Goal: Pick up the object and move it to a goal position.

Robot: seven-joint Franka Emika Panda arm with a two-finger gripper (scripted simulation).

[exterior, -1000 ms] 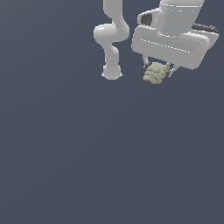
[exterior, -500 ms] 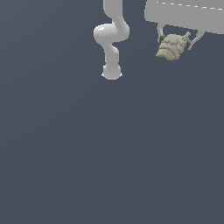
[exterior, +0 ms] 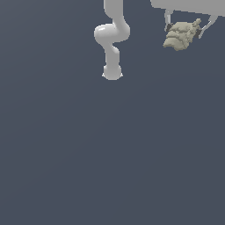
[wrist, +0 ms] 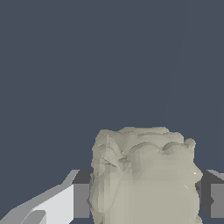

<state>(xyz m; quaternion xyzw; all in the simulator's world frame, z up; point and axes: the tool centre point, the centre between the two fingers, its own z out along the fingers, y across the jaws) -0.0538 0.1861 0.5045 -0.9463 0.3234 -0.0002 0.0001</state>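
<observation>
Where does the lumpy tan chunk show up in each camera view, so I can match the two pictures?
Exterior view: the tan chunk sits near the top edge toward the exterior view's right, between the jaws.
Wrist view: the tan chunk fills the close foreground between the dark pads.
Shared landmark: the gripper clamped on both sides of it.

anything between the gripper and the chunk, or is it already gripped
Nothing is in between. The gripper is shut on the chunk, with a finger against each side, as the wrist view shows. No goal marker is visible, so that path cannot be judged.
</observation>
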